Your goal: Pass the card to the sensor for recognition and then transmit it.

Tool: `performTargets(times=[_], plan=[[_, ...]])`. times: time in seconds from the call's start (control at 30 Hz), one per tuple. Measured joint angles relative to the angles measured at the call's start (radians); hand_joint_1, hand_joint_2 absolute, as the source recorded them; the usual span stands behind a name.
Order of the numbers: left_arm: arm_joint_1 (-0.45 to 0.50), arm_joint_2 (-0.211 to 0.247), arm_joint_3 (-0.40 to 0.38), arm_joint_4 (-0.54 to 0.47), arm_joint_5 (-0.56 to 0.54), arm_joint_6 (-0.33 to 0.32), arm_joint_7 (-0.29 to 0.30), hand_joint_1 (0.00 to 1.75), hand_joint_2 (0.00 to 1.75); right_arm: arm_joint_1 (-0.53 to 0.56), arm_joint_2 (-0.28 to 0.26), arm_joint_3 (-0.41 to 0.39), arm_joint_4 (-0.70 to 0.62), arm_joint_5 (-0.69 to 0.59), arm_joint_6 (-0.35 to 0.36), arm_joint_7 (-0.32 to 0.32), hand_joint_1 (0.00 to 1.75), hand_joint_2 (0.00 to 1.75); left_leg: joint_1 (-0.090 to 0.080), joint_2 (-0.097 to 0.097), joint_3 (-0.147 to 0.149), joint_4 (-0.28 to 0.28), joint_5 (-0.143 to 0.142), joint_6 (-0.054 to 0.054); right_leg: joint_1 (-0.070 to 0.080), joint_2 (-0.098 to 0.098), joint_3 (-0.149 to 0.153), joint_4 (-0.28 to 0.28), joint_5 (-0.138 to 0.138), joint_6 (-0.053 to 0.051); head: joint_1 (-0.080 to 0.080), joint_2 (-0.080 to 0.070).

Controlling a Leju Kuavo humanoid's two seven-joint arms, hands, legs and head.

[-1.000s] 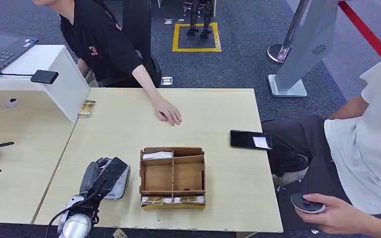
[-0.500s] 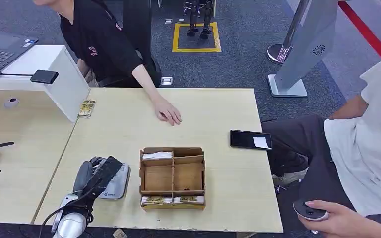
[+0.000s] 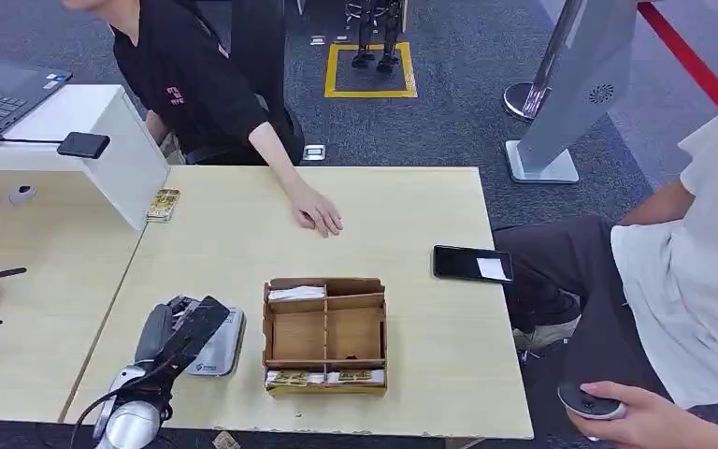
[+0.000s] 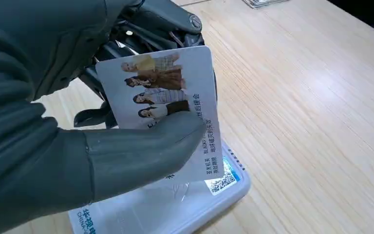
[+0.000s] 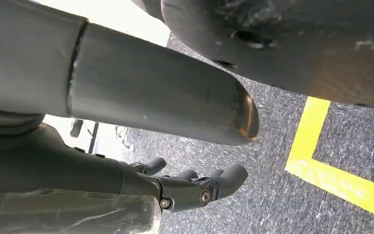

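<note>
Card (image 4: pixel 168 97) pinched between thumb and fingers of left hand (image 3: pixel 179 329), held just above white sensor (image 3: pixel 217 348) on tabletop (image 3: pixel 411 215), at nine o'clock from cardboard tray (image 3: pixel 325 334). Right hand (image 5: pixel 195 187) holds nothing, fingers loosely apart.

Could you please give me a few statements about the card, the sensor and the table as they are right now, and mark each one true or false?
1. The left hand holds the card over the white sensor. True.
2. The cardboard organizer lies on the left side of the sensor in the head view. False: it lies to the sensor's right.
3. A black phone lies on the table beyond the organizer, toward the right edge. True.
4. The person's hand on the table is holding the card. False: it rests on the wood with nothing in it.
5. The right hand grips the card. False: it hangs above grey carpet with nothing in its fingers.
</note>
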Motion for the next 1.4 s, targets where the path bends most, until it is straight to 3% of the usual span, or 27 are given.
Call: performTargets(times=[0.23, 1.4], plan=[[0.006, 0.011, 0.0, 0.0, -0.021, -0.03, 0.003, 1.75, 1.75, 0.0, 0.0, -0.002, -0.01, 0.0, 0.014, 0.0, 0.0, 0.0, 0.0, 0.0, 0.0, 0.0, 0.0, 0.0, 0.0, 0.0, 0.0, 0.0, 0.0, 0.0, 0.0, 0.0], [0.025, 0.026, 0.0, 0.0, -0.147, -0.044, 0.026, 1.75, 1.75, 0.003, 0.016, -0.003, -0.069, 0.0, 0.051, 0.005, 0.0, 0.0, 0.0, 0.0, 0.0, 0.0, 0.0, 0.0, 0.0, 0.0, 0.0, 0.0, 0.0, 0.0, 0.0, 0.0]])
